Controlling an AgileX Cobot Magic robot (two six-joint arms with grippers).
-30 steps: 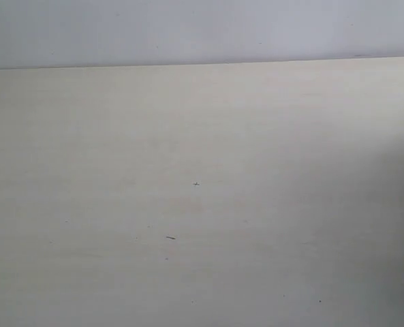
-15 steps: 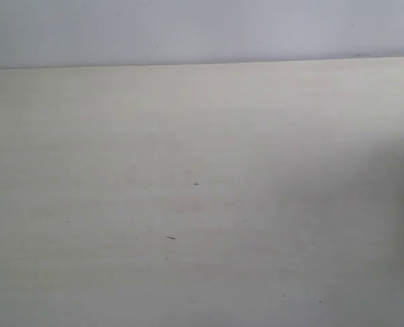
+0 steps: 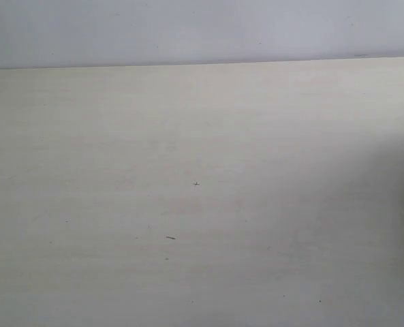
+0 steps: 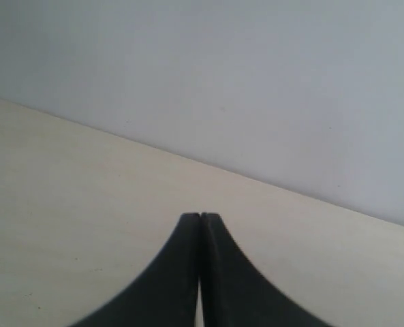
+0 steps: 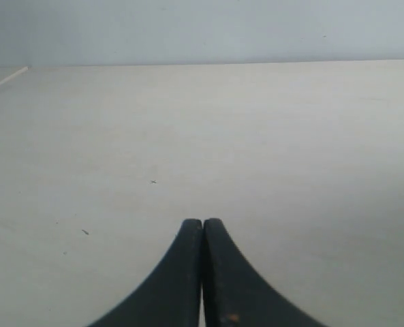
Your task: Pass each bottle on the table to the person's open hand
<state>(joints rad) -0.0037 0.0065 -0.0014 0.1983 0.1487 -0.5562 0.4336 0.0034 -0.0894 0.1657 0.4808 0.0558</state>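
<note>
Although we look through three cameras, we cannot tell where the bottles are. The pale worktop reaches back to a grey wall and carries a few tiny dark specks. Our left claw is clenched on nothing, tips touching, above the worktop; our right claw is the same. Both are cut off at the frame edge.

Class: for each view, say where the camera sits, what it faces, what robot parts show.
Exterior: above the table, facing its far edge and wall; no robot parts.
Left wrist: behind shut left gripper, facing table and wall.
Right wrist: behind shut right gripper, facing table.
Shared: exterior and right wrist show one cross-shaped speck.
</note>
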